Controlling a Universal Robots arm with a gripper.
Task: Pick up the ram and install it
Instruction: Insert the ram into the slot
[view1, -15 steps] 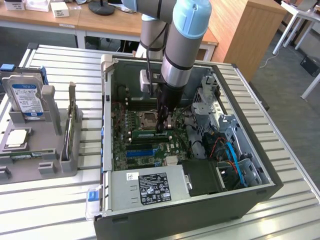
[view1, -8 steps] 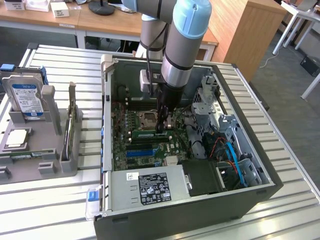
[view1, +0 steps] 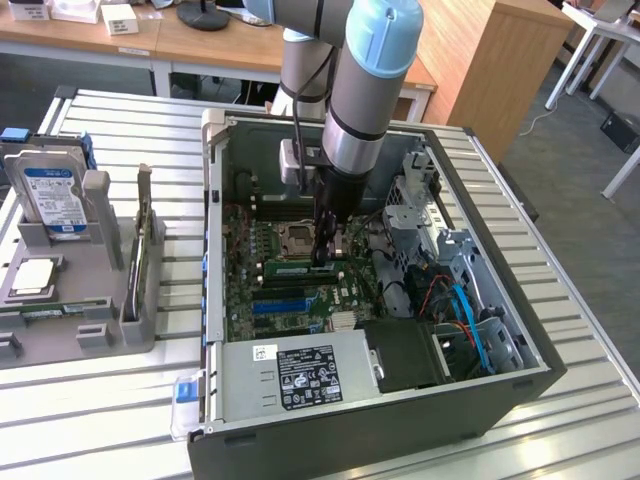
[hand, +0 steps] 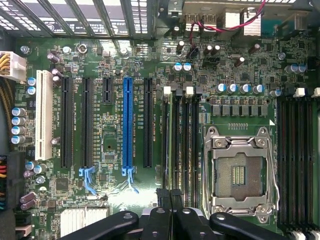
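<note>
Gripper (view1: 327, 258) closed narrow, tips at ram (view1: 295, 268) end above slots (hand: 180, 145); grip unclear. Keep ram square, press straight down

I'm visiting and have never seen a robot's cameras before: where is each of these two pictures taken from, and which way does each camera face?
Exterior view: off the arm, high beside the slatted table, looking down into the open computer case; the arm shows, and it reaches in down to its gripper.
Wrist view: on the wrist, facing straight onto the motherboard; the gripper's closed fingers show.
Shared: the processor socket and the blue slot.
</note>
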